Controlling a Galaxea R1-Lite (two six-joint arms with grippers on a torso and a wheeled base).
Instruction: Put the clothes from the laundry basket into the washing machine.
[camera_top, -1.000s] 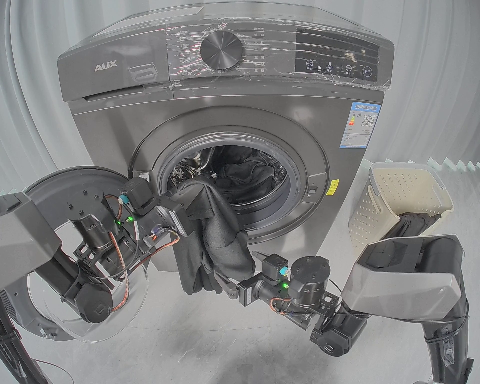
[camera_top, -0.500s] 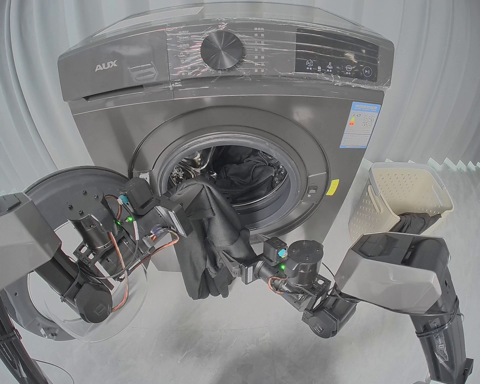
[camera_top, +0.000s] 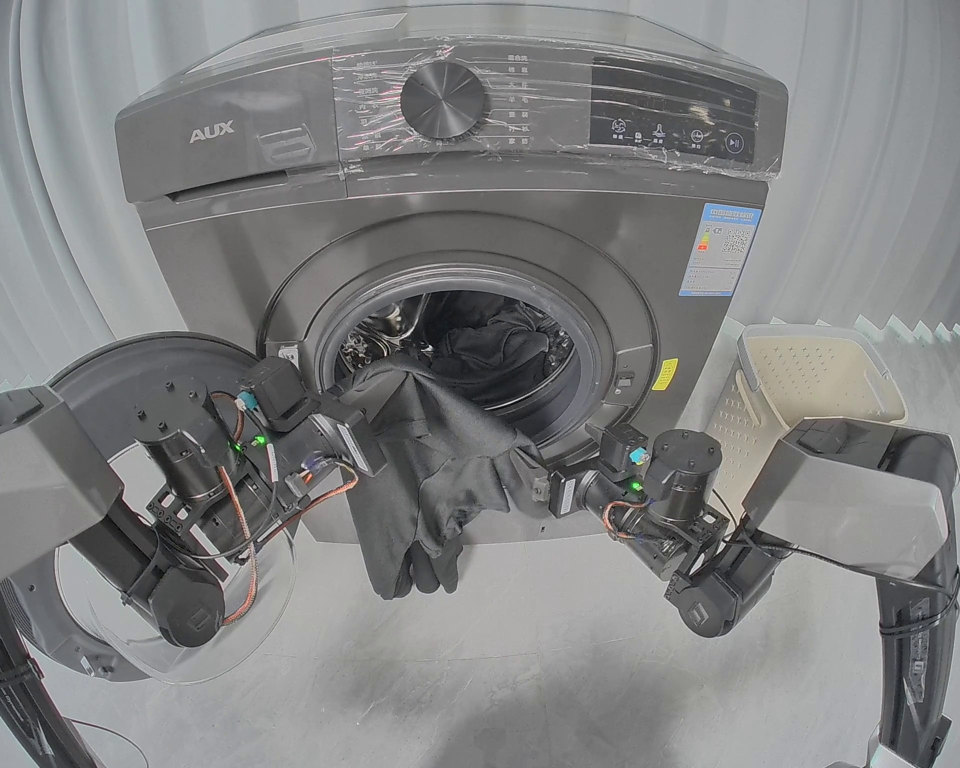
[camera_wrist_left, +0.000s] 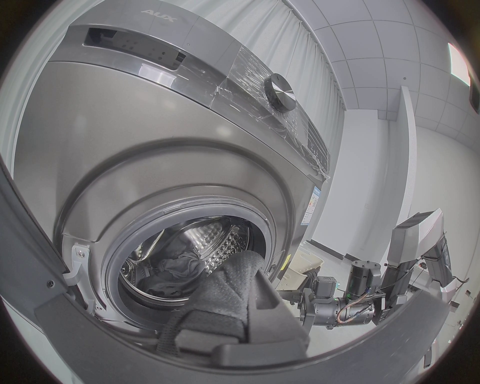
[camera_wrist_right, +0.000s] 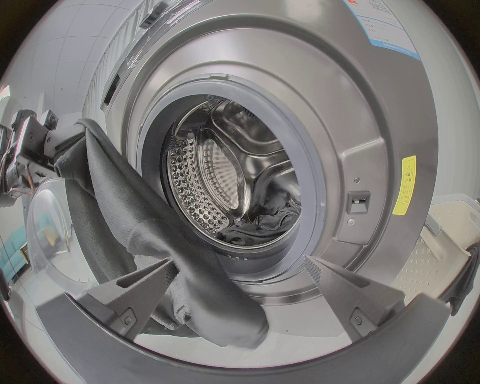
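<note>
A dark garment (camera_top: 440, 455) hangs from my left gripper in front of the washing machine (camera_top: 450, 200) opening and droops toward the floor. My left gripper (camera_top: 372, 398) is shut on its upper edge at the left side of the opening, the fabric pinched between its fingers (camera_wrist_left: 235, 320). My right gripper (camera_top: 525, 478) stands open below the opening's right part, and the garment (camera_wrist_right: 150, 225) drapes over one of its fingers (camera_wrist_right: 145, 285). More dark clothes (camera_top: 490, 350) lie inside the drum (camera_wrist_right: 215, 175). The cream laundry basket (camera_top: 810, 385) stands to the machine's right with a dark cloth (camera_wrist_right: 467, 280) over its rim.
The machine's round door (camera_top: 130, 380) is swung wide open at the left, behind my left arm. Grey bare floor (camera_top: 480, 660) lies in front of the machine. White curtains hang behind and beside it.
My right arm has risen and swung to the right, while the garment still hangs down toward the floor. The left gripper has kept still, holding the cloth.
</note>
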